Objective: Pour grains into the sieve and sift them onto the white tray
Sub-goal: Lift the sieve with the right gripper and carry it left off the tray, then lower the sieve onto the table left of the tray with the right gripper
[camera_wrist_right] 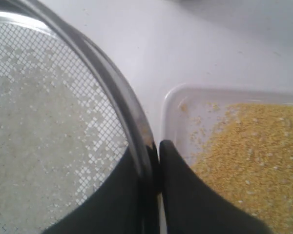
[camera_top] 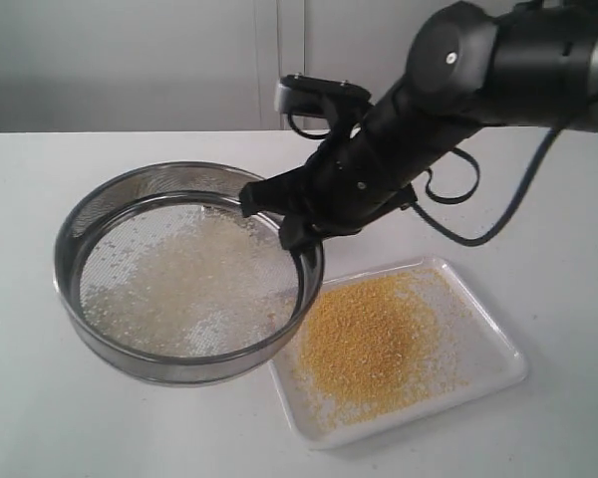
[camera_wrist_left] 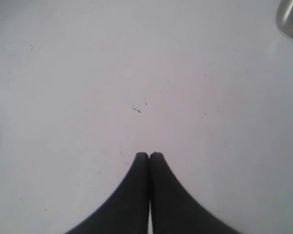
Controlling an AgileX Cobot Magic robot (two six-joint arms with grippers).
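Nearest the lens, the white tray (camera_top: 500, 351) carries a broad heap of yellow grains (camera_top: 369, 344), with a thin scatter of paler specks around it. Just left of the tray, and overlapping its far-left corner from this angle, your right gripper (camera_top: 271, 219) clamps its jaws across the steel rim of the sieve (camera_top: 169, 363), one finger inside the wall and one outside. The sieve sits tilted and appears to be held off the table. Pale grains (camera_top: 194, 284) lie spread over its mesh, and almost no yellow shows among them. By that evidence the pouring is done and the sifting looks nearly complete. Any further shaking calls for you to bring the sieve back squarely over the tray first, since most of the mesh now hangs over bare table (camera_top: 80, 438). Otherwise, set it down level beside the tray so the pale grains do not slide over the rim. Your left gripper (camera_wrist_left: 149, 156) hovers over empty tabletop, jaws pressed together on nothing, a steel cup (camera_wrist_left: 292, 18) showing at the frame edge. Beyond the tray, the white table meets pale cabinet panels (camera_top: 130, 60).
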